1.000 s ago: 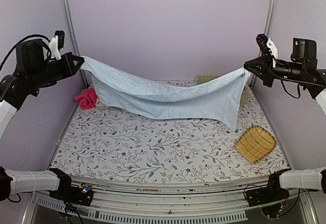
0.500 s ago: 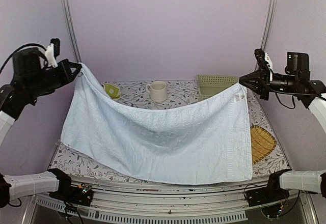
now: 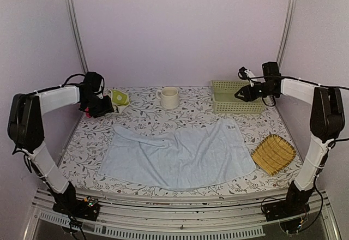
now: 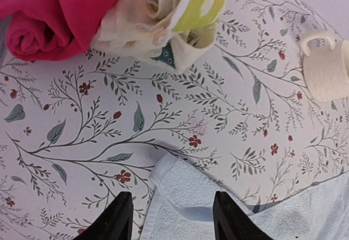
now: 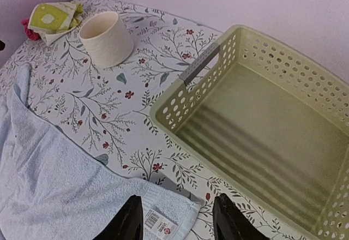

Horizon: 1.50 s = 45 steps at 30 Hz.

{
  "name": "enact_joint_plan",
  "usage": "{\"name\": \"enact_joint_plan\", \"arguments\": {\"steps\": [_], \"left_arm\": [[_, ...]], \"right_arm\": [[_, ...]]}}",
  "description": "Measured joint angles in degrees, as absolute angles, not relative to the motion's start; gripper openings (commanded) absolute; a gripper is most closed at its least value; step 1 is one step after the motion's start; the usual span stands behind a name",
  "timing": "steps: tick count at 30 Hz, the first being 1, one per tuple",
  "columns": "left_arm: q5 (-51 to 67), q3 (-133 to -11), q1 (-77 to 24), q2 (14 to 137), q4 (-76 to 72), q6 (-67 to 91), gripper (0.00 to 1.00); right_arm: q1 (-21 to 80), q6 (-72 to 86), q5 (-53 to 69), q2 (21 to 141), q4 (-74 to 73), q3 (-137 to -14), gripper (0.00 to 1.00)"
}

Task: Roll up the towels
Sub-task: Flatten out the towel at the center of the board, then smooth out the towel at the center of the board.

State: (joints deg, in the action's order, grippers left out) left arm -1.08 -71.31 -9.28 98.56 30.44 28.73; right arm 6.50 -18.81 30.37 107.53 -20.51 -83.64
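Observation:
The long pale blue towel (image 3: 177, 155) lies spread flat on the flowered table. My left gripper (image 3: 107, 109) hovers open over its far left corner (image 4: 188, 196), and that corner lies loose on the table between the fingers (image 4: 121, 218). My right gripper (image 3: 239, 95) is open above the far right corner, where a white label (image 5: 160, 226) shows, and touches nothing. The small yellow-green and cream towel (image 3: 119, 97) sits loosely bunched at the back left, next to the left gripper (image 4: 172, 221). In the right wrist view it (image 5: 54, 16) is far from the right gripper (image 5: 177, 221).
A pink rolled cloth (image 4: 43, 16) lies beside the patterned towel (image 4: 180, 5). A cream mug (image 3: 169, 97) stands at the back centre. A green perforated basket (image 3: 233, 83) sits back right, close to the right gripper. A yellow woven tray (image 3: 272, 154) lies by the blue towel's right edge.
Both grippers came down from holding the blue towel stretched in the air, moved toward the back of the table and opened. The towel now lies flat on the table.

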Motion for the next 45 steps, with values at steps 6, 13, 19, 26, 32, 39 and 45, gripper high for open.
{"name": "enact_joint_plan", "arguments": {"steps": [6, 13, 19, 26, 32, 39, 45], "left_arm": [[1.1, -66.8, -13.0, 84.7, 28.8, 29.2, 0.45], [6.4, -57.3, -17.5, 78.7, 33.8, 30.7, 0.13], [9.9, -53.3, -20.5, 78.2, 39.5, 31.9, 0.00], [12.6, -49.2, -22.5, 81.2, 41.5, 33.7, 0.00], [13.3, -41.6, -24.6, 79.4, 42.2, 38.3, 0.00], [13.0, -36.4, -24.6, 78.7, 44.9, 45.9, 0.00], [8.4, -37.6, -24.6, 78.2, 53.2, 51.4, 0.00]], "right_arm": [[6.5, -19.8, 32.6, 92.6, -22.8, -76.0, 0.47], [11.4, -31.4, 34.5, 78.7, -32.8, -62.5, 0.44], [21.1, -40.3, 31.5, 75.8, -40.3, -53.7, 0.39], [24.2, -42.3, 30.6, 77.3, -42.0, -51.5, 0.36], [24.6, -42.9, 28.7, 77.6, -40.9, -51.0, 0.35], [24.7, -43.6, 27.9, 78.7, -40.1, -49.9, 0.35], [24.7, -44.4, 27.9, 79.9, -38.6, -49.9, 0.35]]}}
